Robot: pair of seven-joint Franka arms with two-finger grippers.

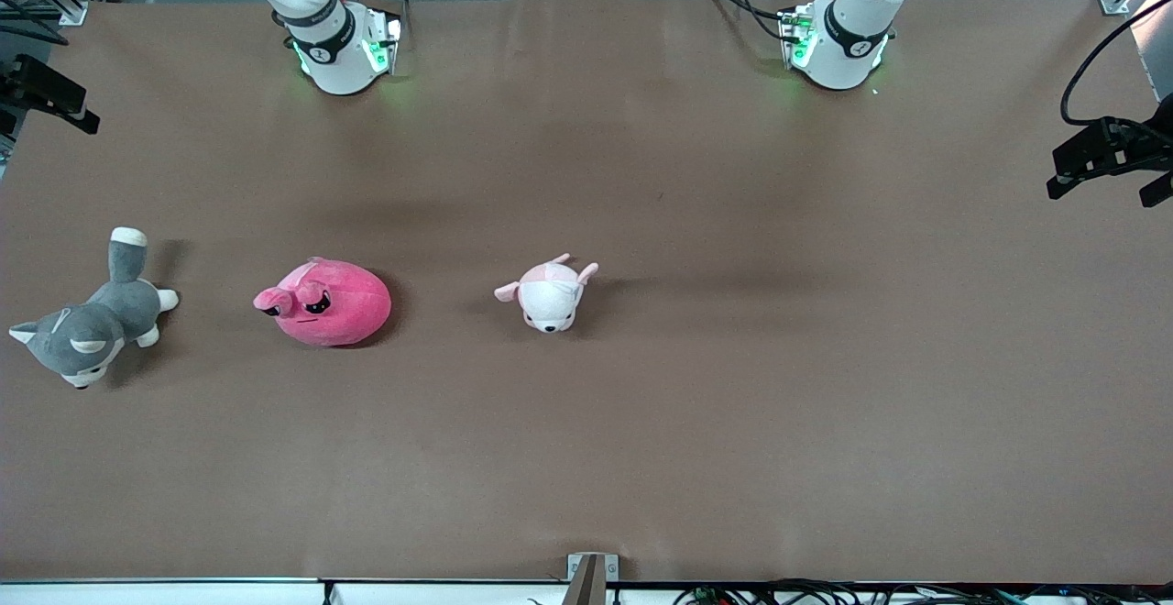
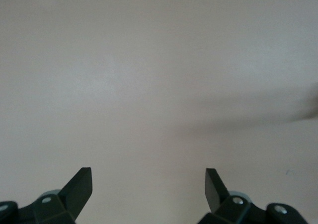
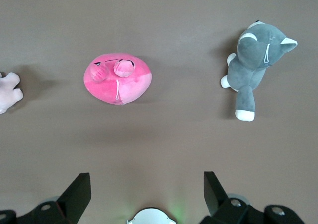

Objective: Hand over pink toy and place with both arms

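The pink toy (image 1: 325,302) (image 3: 118,78), a round hot-pink plush with floppy ears, lies on the brown table (image 1: 733,403) toward the right arm's end. My right gripper (image 3: 147,174) hangs open and empty high over the table by its own base (image 3: 151,216), well apart from the toy. My left gripper (image 2: 148,170) is open too, with only bare tabletop beneath it. In the front view the arms' bases (image 1: 339,46) (image 1: 838,37) and lower links show; both hands are at the edges of that view.
A grey-and-white plush dog (image 1: 87,325) (image 3: 253,70) lies beside the pink toy, close to the table's edge at the right arm's end. A pale pink-and-white plush (image 1: 550,293) (image 3: 7,92) sits mid-table. My black grippers (image 1: 1109,160) (image 1: 46,92) overhang both ends.
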